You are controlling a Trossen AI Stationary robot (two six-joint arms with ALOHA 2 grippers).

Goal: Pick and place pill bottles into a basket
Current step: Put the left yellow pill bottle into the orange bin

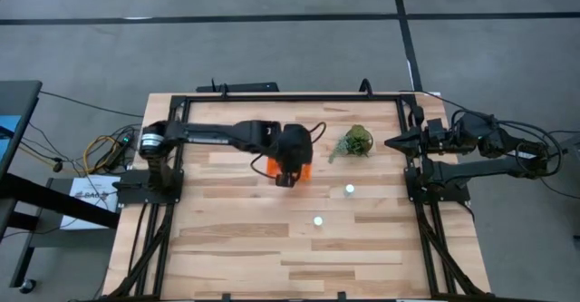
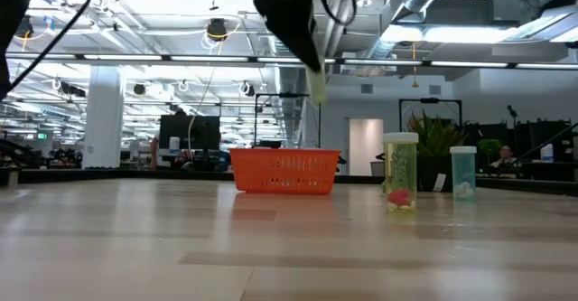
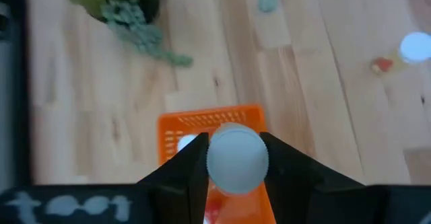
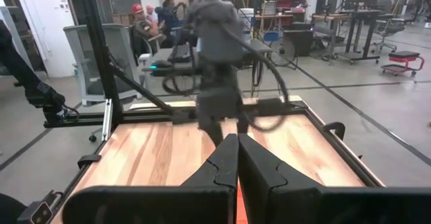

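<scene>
The orange basket (image 1: pixel 306 169) stands at the table's middle, mostly under my left gripper (image 1: pixel 286 177); it also shows in the low view (image 2: pixel 285 170) and the left wrist view (image 3: pixel 202 122). My left gripper (image 3: pixel 236 158) is shut on a pill bottle (image 2: pixel 317 84) above the basket. Two more pill bottles (image 1: pixel 349 189) (image 1: pixel 318 219) stand upright on the table on the near right side of the basket. Something white (image 3: pixel 183 142) lies inside the basket. My right gripper (image 1: pixel 390 142) waits shut and empty at the table's right edge. My left gripper pinches the pill bottle between its two fingers (image 3: pixel 192 163), one on each side of its round white cap (image 3: pixel 236 160). The fingers come from above, pointing down. The bottle (image 2: pixel 317 89) hangs below them, slightly tilted, lifted clear above the basket.
A small green plant (image 1: pixel 356 141) sits to the right of the basket, toward the far edge. A black frame runs along the table's far, left and right edges. Bare wood lies toward the near edge.
</scene>
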